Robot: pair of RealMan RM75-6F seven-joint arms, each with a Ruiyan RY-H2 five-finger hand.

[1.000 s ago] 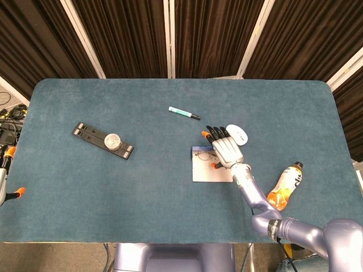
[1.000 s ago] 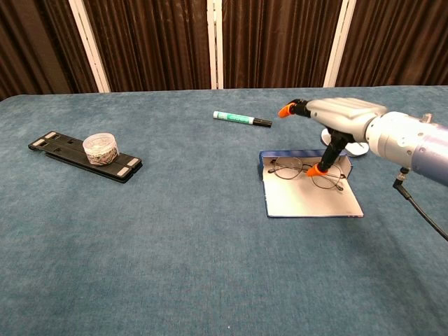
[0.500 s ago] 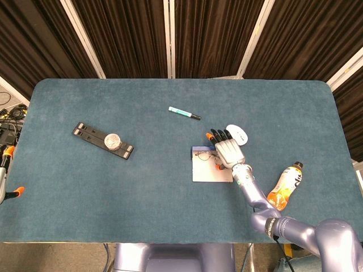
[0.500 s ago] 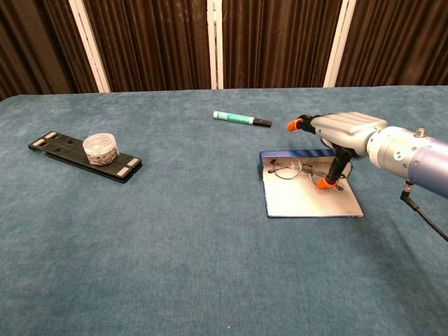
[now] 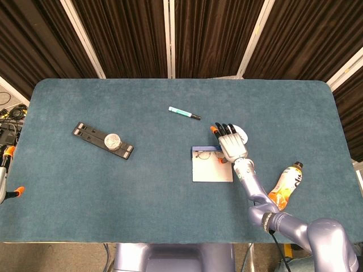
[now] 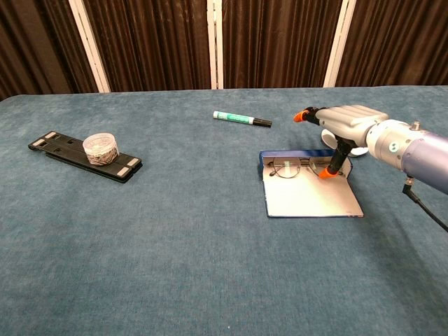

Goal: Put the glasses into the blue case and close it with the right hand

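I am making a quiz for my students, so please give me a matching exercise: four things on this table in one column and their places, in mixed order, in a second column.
Things:
1. glasses
2. marker
3. bottle
4. jar

Places:
A. on the black tray
B. near the table's right edge
C. on the open blue case
D. on bare cloth behind the case

Pairs: 1-C, 2-D, 3-B, 4-A

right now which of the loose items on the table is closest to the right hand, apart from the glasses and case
The white oval object, lying just beyond the right hand. The green marker and orange drink bottle lie farther off.
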